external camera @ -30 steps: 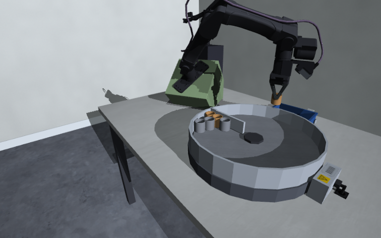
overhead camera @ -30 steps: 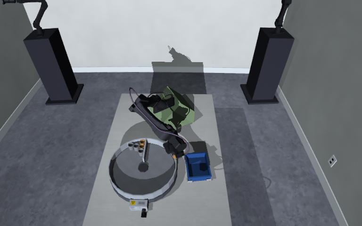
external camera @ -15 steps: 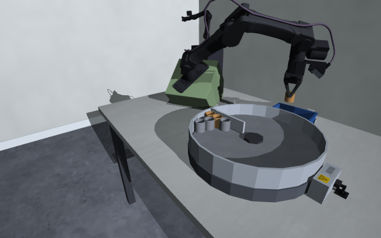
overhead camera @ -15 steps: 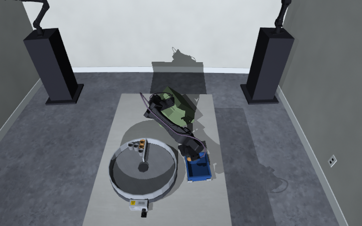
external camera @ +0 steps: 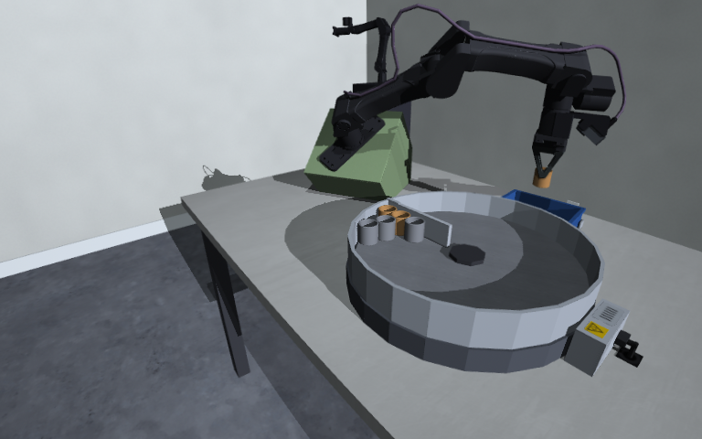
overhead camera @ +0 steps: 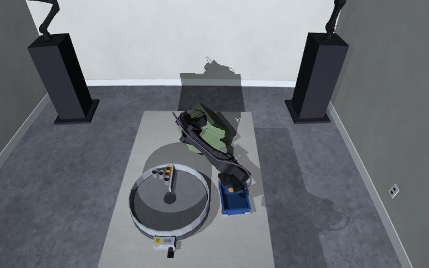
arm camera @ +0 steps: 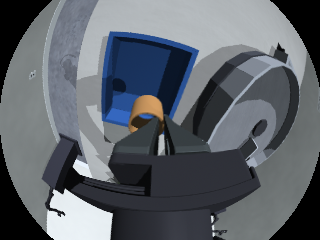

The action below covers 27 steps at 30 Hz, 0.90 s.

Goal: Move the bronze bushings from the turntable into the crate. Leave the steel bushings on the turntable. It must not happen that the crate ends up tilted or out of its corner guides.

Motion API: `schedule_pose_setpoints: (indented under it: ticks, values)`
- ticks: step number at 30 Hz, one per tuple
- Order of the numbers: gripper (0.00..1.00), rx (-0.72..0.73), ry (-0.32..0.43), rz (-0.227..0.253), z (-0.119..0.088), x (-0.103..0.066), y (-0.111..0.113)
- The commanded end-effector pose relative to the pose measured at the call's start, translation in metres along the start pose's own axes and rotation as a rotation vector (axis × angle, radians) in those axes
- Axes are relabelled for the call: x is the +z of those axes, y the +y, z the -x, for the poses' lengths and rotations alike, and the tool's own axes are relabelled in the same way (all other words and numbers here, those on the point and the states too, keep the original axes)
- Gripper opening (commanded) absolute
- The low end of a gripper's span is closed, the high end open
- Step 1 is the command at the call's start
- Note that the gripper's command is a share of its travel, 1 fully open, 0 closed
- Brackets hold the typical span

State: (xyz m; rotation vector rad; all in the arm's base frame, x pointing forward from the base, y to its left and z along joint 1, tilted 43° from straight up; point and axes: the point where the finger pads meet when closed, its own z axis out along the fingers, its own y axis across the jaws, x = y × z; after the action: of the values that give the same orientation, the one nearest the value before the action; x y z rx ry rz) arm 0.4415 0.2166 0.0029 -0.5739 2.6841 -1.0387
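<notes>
Gripper (external camera: 542, 167) is clamped narrow on one bronze bushing (external camera: 541, 178), fingers pinching its upper rim so the little tube hangs off the tips, well above the table.

So the whole thing comes down to this: the blue crate (external camera: 569, 210) sits pretty much straight below the hand. In the wrist view the bushing (arm camera: 146, 112) lines up over the open blue floor of the crate (arm camera: 120, 67), closer to the crate's near wall than its middle, and the top view also puts the orange dot (overhead camera: 230, 189) inside the crate outline (overhead camera: 235, 206) at the arm end. The bushing's long axis looks roughly vertical, open end down, so my guess is a straight lowering and release would land it inside. Only one arm at the table, so no question of who's nearer.

Off to the hand's side, back on the turntable (external camera: 496, 326), two more bronze bushings (external camera: 393, 213) are tucked against the divider wall (external camera: 421, 221), with three steel bushings (external camera: 387, 227) right beside them, touching or nearly so. Those grey ones stay put.

Labels: the box (external camera: 598, 331) at the turntable's edge has a yellow warning triangle sticker and what looks like a barcode strip in the top view, but no text I can actually read.
</notes>
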Motion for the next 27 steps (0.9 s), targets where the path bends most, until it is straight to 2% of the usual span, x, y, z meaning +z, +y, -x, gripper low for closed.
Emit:
schedule_pose_setpoints:
  ticks: [1, 27]
  values:
    - [0.0, -0.018, -0.038, 0.008, 0.004, -0.031, 0.014]
    - [0.0, -0.011, -0.059, 0.013, 0.011, -0.031, 0.026]
